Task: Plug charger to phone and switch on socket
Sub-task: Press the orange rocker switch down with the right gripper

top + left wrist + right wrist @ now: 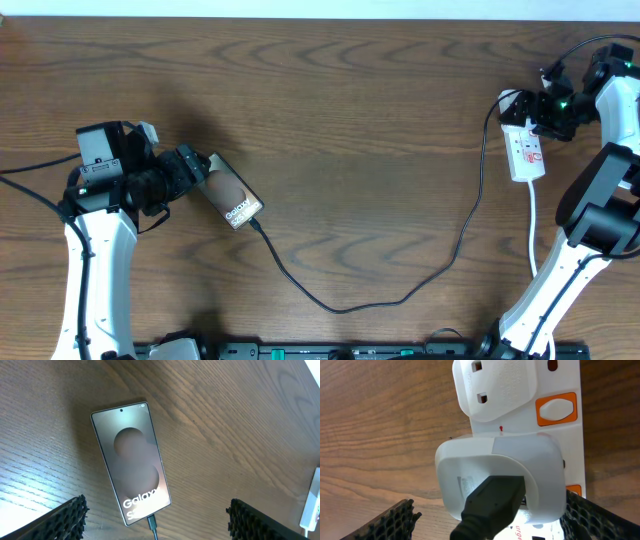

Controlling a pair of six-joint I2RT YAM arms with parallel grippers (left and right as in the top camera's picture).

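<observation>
Left wrist, glossy flat phone (131,462) on grained wood (235,415), left pincer (156,516) spread, right pincer (490,517) spread.

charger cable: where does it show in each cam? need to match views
Overhead: the charger sags across the lower centre, from the phone at left to the socket at right.
Left wrist: bottom centre, only its tip, at the phone's lower edge.
Right wrist: bottom centre, its black end in a white adapter on the socket.
Shared landmark: the wood-grain table, in all three.
</observation>
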